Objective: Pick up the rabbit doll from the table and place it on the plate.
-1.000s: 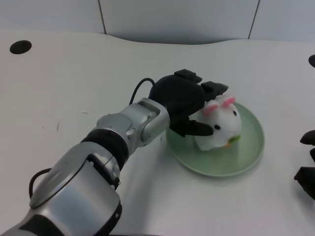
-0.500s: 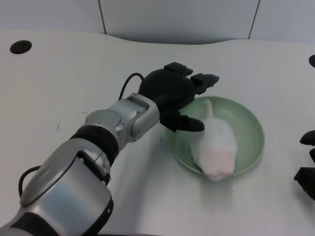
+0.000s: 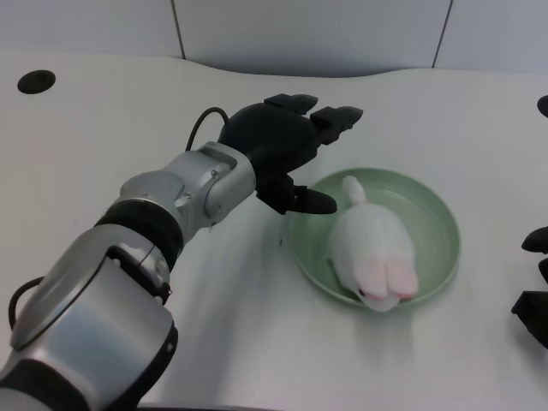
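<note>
— And we have the rabbit doll (image 3: 374, 253) down on the plate (image 3: 434, 218), lying flat on its belly, pink ears pointing at the table's near edge, little tail toward the far one. Do we see anything touching it?

— Nothing at all. We've got the doll sitting roughly in the plate's middle, its ears just reaching the near rim, and the green plate itself resting on the white table (image 3: 111, 145) right of center, nearer the right edge than the left.

— Now the left hand (image 3: 278, 145). What are we looking at?

— We see it hanging just beyond the plate's far-left rim, fingers (image 3: 336, 118) spread apart and stretched toward the far right, thumb (image 3: 306, 201) poking out over the rim toward the doll. It holds nothing, and there's a clear gap between thumb tip and white fur.

— So loose and apart from the doll.

— Exactly. Behind it we follow the silver forearm (image 3: 184, 193) running back to the near-left corner, a thin black cable (image 3: 199, 128) looping up at the wrist. On the table's far-left corner we spot a dark round hole (image 3: 36, 82).
</note>
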You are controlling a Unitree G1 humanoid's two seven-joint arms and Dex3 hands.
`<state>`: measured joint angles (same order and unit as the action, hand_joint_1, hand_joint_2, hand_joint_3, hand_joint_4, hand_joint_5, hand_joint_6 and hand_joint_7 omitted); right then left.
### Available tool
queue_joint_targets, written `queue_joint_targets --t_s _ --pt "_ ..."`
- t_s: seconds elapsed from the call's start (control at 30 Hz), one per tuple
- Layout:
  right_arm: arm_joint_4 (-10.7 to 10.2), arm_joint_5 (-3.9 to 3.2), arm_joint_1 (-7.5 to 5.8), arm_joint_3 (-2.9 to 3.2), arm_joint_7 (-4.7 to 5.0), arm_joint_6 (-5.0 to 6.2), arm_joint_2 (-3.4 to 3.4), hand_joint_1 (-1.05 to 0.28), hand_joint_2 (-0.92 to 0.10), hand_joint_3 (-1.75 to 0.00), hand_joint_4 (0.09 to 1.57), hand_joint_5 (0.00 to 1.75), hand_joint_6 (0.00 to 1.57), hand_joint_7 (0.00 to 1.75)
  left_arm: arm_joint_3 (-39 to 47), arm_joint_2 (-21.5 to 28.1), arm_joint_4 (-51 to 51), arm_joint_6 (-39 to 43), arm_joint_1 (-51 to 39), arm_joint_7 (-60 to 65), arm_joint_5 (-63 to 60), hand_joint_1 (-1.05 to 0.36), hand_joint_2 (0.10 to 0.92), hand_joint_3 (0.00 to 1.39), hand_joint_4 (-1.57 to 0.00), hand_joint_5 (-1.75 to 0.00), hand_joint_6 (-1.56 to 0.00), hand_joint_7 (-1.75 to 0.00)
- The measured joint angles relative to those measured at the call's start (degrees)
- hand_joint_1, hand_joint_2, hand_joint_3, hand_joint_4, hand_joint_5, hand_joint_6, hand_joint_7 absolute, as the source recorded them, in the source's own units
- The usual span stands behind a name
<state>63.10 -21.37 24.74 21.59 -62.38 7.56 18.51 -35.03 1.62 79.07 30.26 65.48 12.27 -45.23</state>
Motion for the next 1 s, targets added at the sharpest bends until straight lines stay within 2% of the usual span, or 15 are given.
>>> queue_joint_targets --t_s 0.43,0.63,0.77,0.9,1.0 --pt "0.11 -0.05 0.0 0.02 -0.04 -0.31 0.01 -0.45 -0.92 -0.22 1.24 1.75 0.94 1.75 3.66 5.48 -0.26 3.34 -0.07 -2.24 3.19 -1.05 0.921 0.68 -0.01 -0.01 -0.01 0.0" --pt "0.16 -0.08 0.01 0.03 -0.18 -0.43 0.01 -0.46 -0.92 -0.24 1.27 1.75 0.99 1.75 8.27 8.15 -0.51 5.82 -2.07 -7.92 8.3 -1.05 0.921 0.7 -0.02 -0.01 -0.01 0.0" --pt "0.15 -0.03 0.01 -0.01 -0.12 -0.38 0.02 -0.46 -0.92 -0.24 1.28 1.75 1.0 1.75 13.5 9.17 -0.63 8.43 -5.28 -15.84 14.3 -1.05 0.921 0.69 -0.05 -0.02 -0.02 -0.01" --pt "0.16 -0.03 0.02 -0.01 -0.24 -0.38 0.04 -0.46 -0.92 -0.25 1.29 1.75 1.01 1.75 22.56 9.37 -1.31 10.47 -9.32 -28.59 25.24 -1.05 0.921 0.67 -0.06 -0.03 -0.03 -0.01" --pt "0.15 -0.03 0.01 0.0 -0.29 -0.37 0.13 -0.45 -0.92 -0.26 1.29 1.75 1.01 1.75 28.82 9.31 -1.62 9.85 -12.49 -39.49 32.84 -1.05 0.921 0.7 -0.02 -0.01 0.0 0.0"
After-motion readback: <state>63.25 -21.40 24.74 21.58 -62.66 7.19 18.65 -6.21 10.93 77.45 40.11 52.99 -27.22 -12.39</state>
